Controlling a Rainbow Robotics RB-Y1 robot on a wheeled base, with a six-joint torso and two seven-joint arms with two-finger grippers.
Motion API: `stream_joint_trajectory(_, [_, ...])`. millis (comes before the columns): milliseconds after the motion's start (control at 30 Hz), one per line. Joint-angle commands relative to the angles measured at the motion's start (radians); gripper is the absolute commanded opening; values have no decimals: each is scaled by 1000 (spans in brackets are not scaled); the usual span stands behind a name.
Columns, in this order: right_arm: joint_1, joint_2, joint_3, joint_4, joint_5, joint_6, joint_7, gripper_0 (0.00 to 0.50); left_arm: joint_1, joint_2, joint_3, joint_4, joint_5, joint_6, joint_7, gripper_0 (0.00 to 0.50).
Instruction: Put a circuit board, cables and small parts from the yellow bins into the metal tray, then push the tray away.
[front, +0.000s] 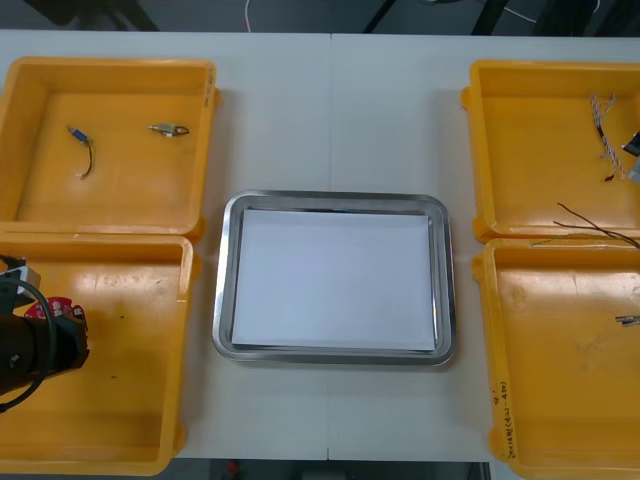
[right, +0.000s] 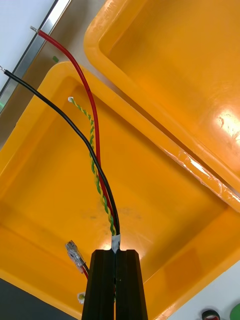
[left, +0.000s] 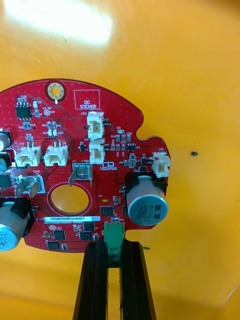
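Left gripper (left: 114, 248) clamped board's (left: 75, 165) green connector (left: 114, 235), near-left-corner bin (front: 120, 400); right gripper (right: 116, 256) clamped cables (right: 95, 150), right-edge bin (right: 165, 200). Straight lifts clearing rims seemed best.

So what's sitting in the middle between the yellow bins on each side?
The metal tray, white inside, lies between the yellow bins. The front view shows it.

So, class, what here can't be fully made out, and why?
Right wrist view: cables' near ends hidden by right gripper over a right bin.
Left wrist view: board, held by left gripper over a left bin, cut by the edge.
Front view: board mostly under the left arm; cables run off the right edge.
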Motion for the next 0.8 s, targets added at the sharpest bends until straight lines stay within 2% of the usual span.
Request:
stream_joint_trajectory(33, [-27, -39, 7, -26, 9, 6, 32, 0, -25, -5, 68, -59, 37, 60, 6, 0])
stream_joint_trajectory(367, [-27, -37, 7, -26, 18, 4, 32, 0, -139, -5, 106, -116, 82, 241, 3, 0])
stream_joint_trajectory(800, [-30, -39, 7, -26, 26, 6, 34, 0, -375, -4, 89, -117, 248, 396, 0, 0])
